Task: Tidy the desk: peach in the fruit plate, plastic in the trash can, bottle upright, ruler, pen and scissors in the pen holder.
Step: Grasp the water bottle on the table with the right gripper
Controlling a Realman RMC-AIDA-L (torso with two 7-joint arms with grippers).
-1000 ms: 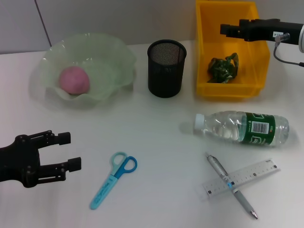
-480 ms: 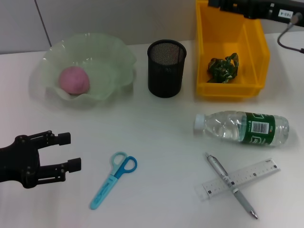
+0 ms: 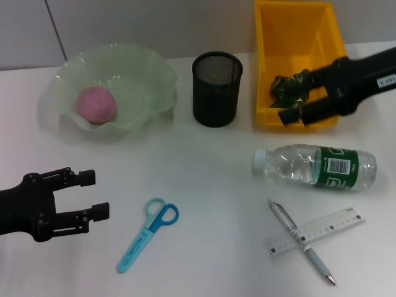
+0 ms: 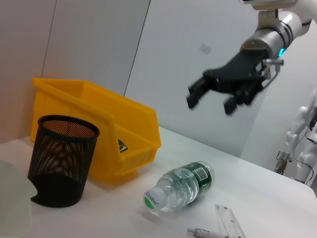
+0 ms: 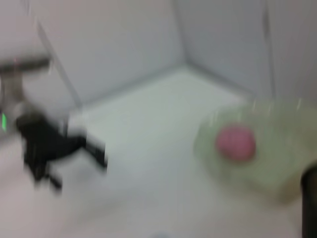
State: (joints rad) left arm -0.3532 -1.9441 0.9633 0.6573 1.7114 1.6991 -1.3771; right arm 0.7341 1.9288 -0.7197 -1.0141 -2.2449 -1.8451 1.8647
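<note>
One peach (image 3: 96,104); one fruit plate (image 3: 142,74); one pen holder (image 3: 216,88); one yellow bin (image 3: 272,37); one crumpled plastic (image 3: 289,88); one bottle (image 3: 314,166); one pen (image 3: 301,241); one ruler (image 3: 337,224); one scissors (image 3: 147,234); two grippers, left (image 3: 93,195) and right (image 3: 300,94).

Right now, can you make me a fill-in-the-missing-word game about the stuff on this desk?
1. The pink peach sits in the green ____.
2. The bottle is lying on its ____.
3. The pen lies across the ____.
4. The black pen holder has ____ inside it.

Missing words: fruit plate; side; ruler; nothing
</note>
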